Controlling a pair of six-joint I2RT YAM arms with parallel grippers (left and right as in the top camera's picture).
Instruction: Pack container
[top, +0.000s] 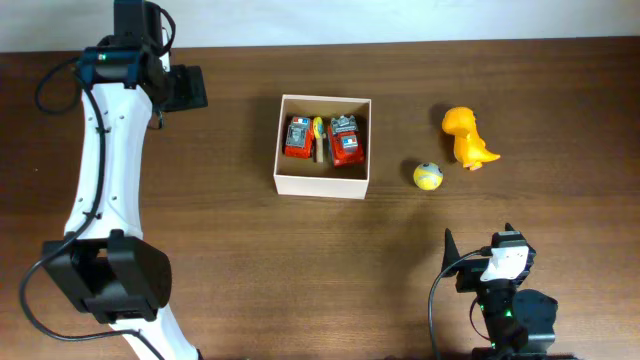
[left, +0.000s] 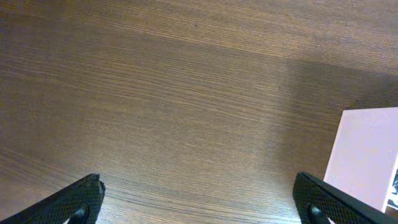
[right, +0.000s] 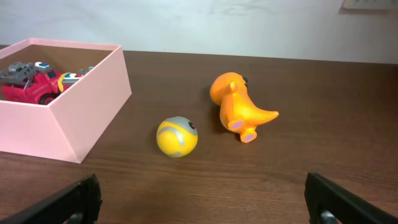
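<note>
The packing is judged to be partly done. The container (top: 323, 186) is set on the bench (top: 200, 220) near its middle, and two red toy vehicles (top: 299, 137) with a small yellowish piece (top: 319, 138) between them are seen lying inside it. Two toys are not yet packed: a yellow ball (top: 428, 176) just right of the container, and an orange dinosaur (top: 468, 137) on its side a little farther right and farther back.

The left hand (top: 185, 88) is held at the far left, well apart from the container, with its jaws spread fully and nothing between them; only one pale pink wall of the container is caught at the right edge of its wrist view. The right hand (top: 478, 240) is parked at the near right, likewise wide open and empty, with the ball and the dinosaur ahead of it.

The next move is judged to fall to the right hand: a reach to the ball, a descent around it and a careful closing, since a round toy may roll when nudged.

The bench is of dark brown wood grain, matt and uncluttered. A plain pale wall (right: 186, 25) is seen beyond its far edge.
</note>
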